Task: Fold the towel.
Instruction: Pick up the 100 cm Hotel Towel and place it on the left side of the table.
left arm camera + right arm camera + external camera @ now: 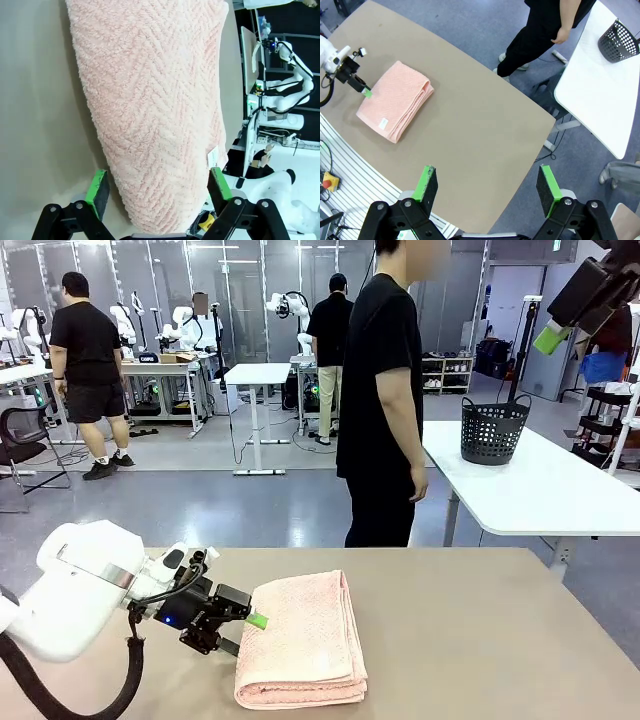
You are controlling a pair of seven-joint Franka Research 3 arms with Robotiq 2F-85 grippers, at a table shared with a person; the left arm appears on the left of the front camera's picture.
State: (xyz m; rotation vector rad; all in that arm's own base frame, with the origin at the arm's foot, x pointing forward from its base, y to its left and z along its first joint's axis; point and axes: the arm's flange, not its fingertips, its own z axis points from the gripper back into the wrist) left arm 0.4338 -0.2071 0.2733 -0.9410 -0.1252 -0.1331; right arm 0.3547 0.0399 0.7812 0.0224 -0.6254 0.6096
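Folded towel [303, 640] on the tan table [480, 640], left gripper [240, 632] at its left edge.

From left to right: the left gripper lies low over the table with its fingers spread wide, one green pad [98, 187] on each side of the towel's near end, nothing clamped; the towel's layered edges face right, beyond which the tabletop is bare to its right edge. The right gripper [487, 186] hangs high above the table, fingers parted and empty. A person [385, 400] stands past the far edge.
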